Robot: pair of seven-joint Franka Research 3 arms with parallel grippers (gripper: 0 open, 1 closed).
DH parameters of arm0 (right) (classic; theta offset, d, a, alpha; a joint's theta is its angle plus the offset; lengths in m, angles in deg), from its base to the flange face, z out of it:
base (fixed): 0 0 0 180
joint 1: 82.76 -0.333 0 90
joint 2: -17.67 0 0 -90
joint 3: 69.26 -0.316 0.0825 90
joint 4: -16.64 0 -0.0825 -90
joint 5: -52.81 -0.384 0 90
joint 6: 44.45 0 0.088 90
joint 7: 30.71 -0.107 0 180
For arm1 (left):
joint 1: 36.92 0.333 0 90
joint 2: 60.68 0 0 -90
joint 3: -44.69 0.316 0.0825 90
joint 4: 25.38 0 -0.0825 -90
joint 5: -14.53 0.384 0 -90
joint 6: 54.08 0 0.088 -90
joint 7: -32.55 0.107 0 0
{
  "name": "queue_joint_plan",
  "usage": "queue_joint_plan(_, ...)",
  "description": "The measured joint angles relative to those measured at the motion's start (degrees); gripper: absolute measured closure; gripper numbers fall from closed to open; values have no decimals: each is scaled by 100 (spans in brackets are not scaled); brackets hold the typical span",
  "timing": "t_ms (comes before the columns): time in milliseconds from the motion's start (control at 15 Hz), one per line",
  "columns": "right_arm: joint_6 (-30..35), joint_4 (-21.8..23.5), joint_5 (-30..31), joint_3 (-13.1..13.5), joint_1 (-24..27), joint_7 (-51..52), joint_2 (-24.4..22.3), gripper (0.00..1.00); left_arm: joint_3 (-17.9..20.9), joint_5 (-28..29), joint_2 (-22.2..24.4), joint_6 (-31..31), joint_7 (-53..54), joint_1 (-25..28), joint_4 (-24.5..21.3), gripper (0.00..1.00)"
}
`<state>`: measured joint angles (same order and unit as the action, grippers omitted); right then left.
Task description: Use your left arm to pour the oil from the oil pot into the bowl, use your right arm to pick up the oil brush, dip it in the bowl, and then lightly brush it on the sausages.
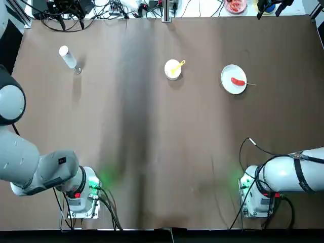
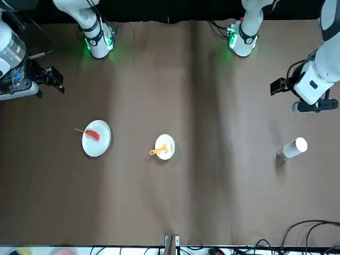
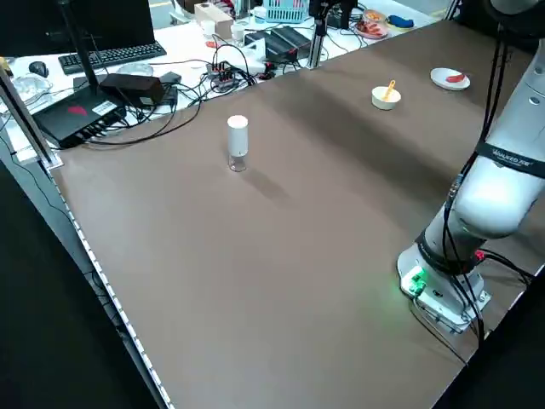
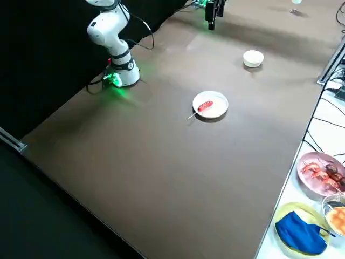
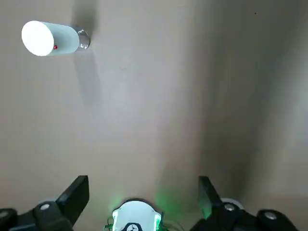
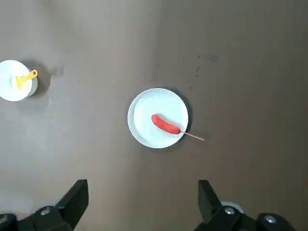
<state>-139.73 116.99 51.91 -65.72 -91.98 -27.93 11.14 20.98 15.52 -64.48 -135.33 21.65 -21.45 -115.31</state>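
White-capped clear glass oil pot (image 1: 68, 58) stands upper left in the top view; yellow-orange oil brush (image 1: 177, 66) rests in the small white bowl (image 1: 170, 72) at centre. Wrist views: left gripper (image 5: 143, 192) and right gripper (image 6: 143, 193) gape wide, empty; red sausage (image 6: 165, 124) lies mid-frame on a flat white plate (image 6: 142, 130).

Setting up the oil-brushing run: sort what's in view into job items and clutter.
Job items: oil pot; bowl; oil brush resting in the bowl; sausage on its white plate.

Clutter: keyboard, cables, blue basket, food dishes, blue cloth, all off the brown table.
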Motion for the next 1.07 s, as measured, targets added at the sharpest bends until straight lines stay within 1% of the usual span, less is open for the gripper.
queue_joint_plan(200, -2, 1, 0, 2, 3, 0, 0, 0, 18, 0, -23, -4, 0, 36, 0, 0)
queue_joint_plan(333, -3, 12, 0, 12, 21, 0, 1, 0, 53, -29, -47, -40, 4, 161, 6, 0)
queue_joint_plan(533, -33, 48, 0, 20, 49, -1, 6, 0, 68, -179, -55, -41, 227, 627, 18, 0)
queue_joint_plan(667, -31, 61, 0, 21, 51, -9, 6, 0, 69, -566, -55, -40, 578, 1027, 36, 0)
queue_joint_plan(733, -30, 64, 0, 22, 52, -13, 6, 0, 73, -670, -55, -39, 810, 1177, 39, 0)
queue_joint_plan(933, -33, 62, 0, 24, 58, -21, 5, 0, 80, -716, -55, -38, 1282, 1488, 52, 0)
queue_joint_plan(1067, -50, 58, -24, 26, 62, -21, 4, 0, 77, -733, -55, -37, 1816, 1781, 55, 0)
